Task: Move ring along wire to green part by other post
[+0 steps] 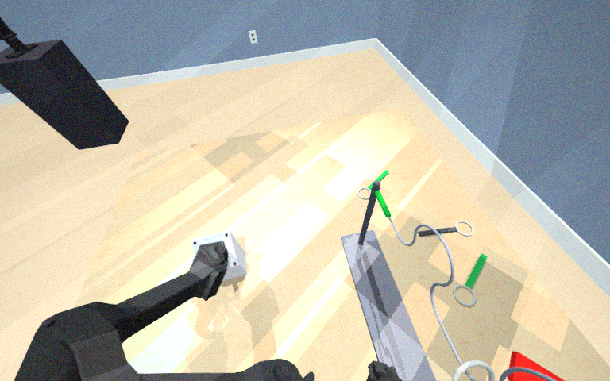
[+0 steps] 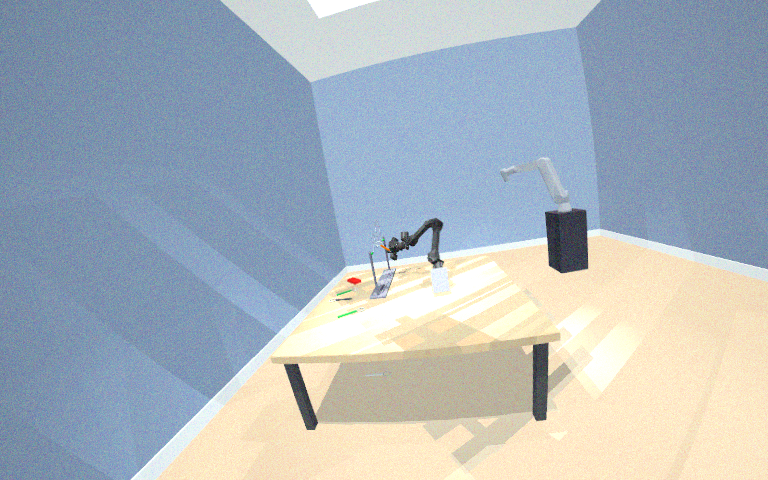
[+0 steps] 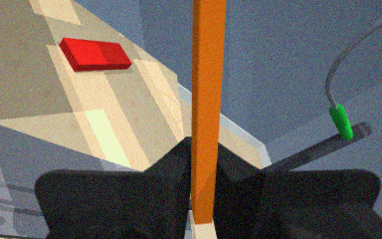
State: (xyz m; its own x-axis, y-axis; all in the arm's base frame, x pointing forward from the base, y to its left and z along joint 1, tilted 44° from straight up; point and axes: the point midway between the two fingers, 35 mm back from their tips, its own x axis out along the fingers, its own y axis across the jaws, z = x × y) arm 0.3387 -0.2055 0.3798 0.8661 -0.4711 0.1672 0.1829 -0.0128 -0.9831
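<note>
My gripper (image 3: 197, 143) (image 2: 390, 249) is shut on the orange handle (image 3: 208, 100) (image 2: 385, 247). The pale ring (image 1: 472, 363) is at the bottom edge of the top view, where the grey wire (image 1: 451, 264) (image 3: 338, 65) appears to pass through it. Any gap or contact there cannot be told. The ring is outside the wrist view. One green part (image 1: 382, 202) meets a dark post (image 1: 367, 220). In the wrist view, a green part (image 3: 341, 121) meets the top of a post (image 3: 313, 151), right of the handle. The fingertips are not clearly visible in the top view.
A grey base (image 1: 360, 264) (image 2: 380, 289) bears the posts. Beyond it lie a red block (image 3: 95, 54) (image 2: 353, 280), a green-handled ring (image 1: 476, 271) and a dark-handled ring (image 1: 442, 230). Another green handle (image 1: 382, 175) lies behind the post. A pale arm (image 2: 546, 169) stands off the table.
</note>
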